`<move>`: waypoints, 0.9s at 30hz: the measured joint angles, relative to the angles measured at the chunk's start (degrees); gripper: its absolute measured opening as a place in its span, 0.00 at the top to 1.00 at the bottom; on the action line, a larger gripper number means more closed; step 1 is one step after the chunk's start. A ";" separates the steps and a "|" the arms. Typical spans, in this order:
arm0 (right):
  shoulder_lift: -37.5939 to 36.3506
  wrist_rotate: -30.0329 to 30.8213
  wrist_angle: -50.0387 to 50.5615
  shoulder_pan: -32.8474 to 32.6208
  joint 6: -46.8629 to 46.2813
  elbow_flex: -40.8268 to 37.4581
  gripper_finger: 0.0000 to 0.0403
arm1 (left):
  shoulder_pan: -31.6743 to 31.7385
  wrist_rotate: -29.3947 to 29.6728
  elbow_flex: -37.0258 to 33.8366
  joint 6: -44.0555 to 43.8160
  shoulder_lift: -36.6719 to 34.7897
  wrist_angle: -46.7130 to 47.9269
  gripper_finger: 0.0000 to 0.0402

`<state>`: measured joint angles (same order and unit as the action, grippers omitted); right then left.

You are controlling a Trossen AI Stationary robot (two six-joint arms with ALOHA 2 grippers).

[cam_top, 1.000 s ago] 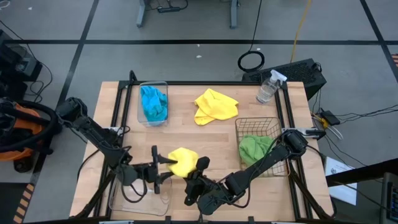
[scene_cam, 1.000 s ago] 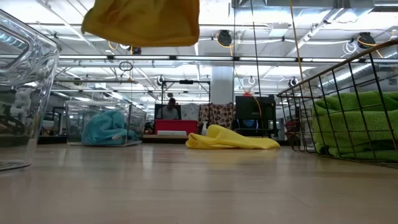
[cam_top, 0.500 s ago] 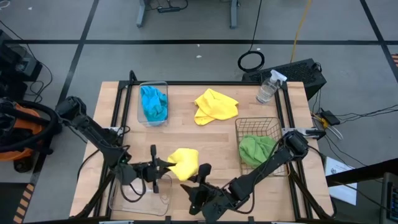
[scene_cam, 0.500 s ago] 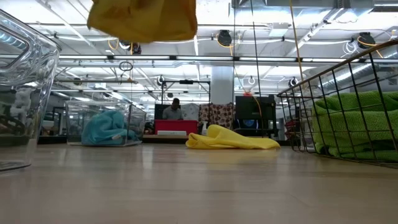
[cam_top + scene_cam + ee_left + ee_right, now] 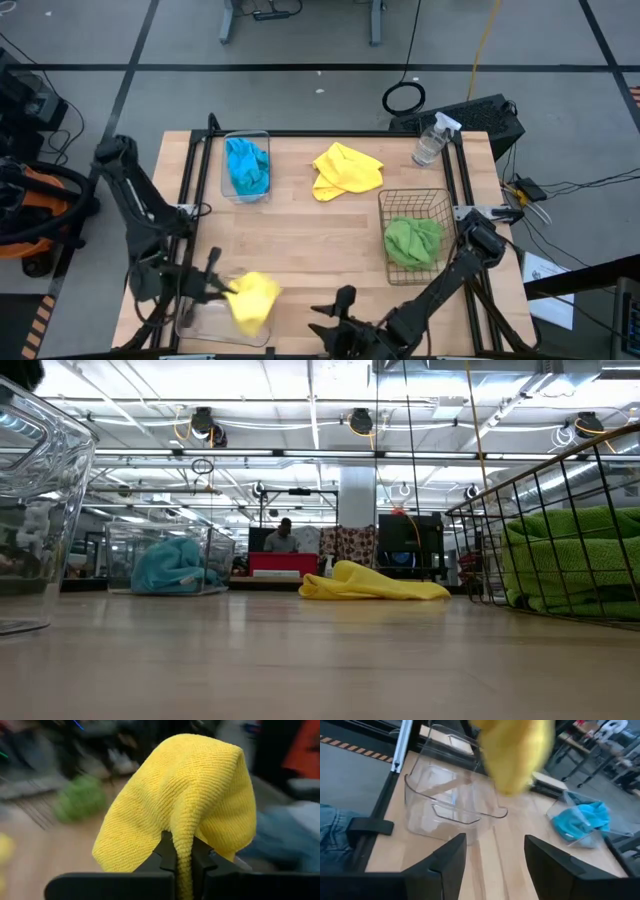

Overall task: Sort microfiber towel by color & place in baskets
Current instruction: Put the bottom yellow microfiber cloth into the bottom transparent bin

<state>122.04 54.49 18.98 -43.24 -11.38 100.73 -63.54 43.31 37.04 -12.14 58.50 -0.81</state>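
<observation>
At the worktop's [image 5: 330, 235] seven o'clock, the left gripper [image 5: 222, 288] is clamped on a yellow towel [image 5: 252, 297] over the clear tub [image 5: 196, 322]. Its wrist view confirms the pinch. The right gripper [image 5: 492, 865], empty, stands parted. Release should come only once the towel is centred, judging by its overhang.

Left gripper [image 5: 222, 290]: gripping a yellow towel [image 5: 253, 298] — hanging over the clear tub [image 5: 205, 326].
Right gripper [image 5: 335, 312]: sitting near the table's front edge.

Held towel [image 5: 253, 298] above near-left tub [image 5: 222, 322]
</observation>
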 joint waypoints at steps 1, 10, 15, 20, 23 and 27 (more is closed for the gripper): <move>0.00 0.88 0.00 -0.37 0.00 0.00 0.53 | -1.13 -1.69 0.00 -4.51 -1.14 3.72 0.96; 0.00 11.01 -0.04 -2.30 1.59 0.00 0.62 | -5.60 -9.27 0.00 -30.42 -3.10 27.25 0.95; 0.00 11.81 -0.01 -1.90 1.78 0.00 0.65 | -5.54 -5.43 0.00 -27.71 -0.63 28.58 0.95; 0.00 11.79 0.15 -1.43 1.73 0.00 0.68 | -5.54 -5.17 0.00 -25.84 5.12 28.29 0.95; 0.00 11.79 0.15 -1.41 1.71 0.00 0.68 | -5.30 -3.64 -0.02 -24.94 8.63 28.16 0.95; 0.00 11.73 0.15 -1.43 1.66 0.00 0.68 | -5.02 -0.75 0.00 -22.37 12.72 26.76 0.95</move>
<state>122.04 66.22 19.14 -44.66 -9.72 100.73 -68.55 42.56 37.03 -34.50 71.22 25.95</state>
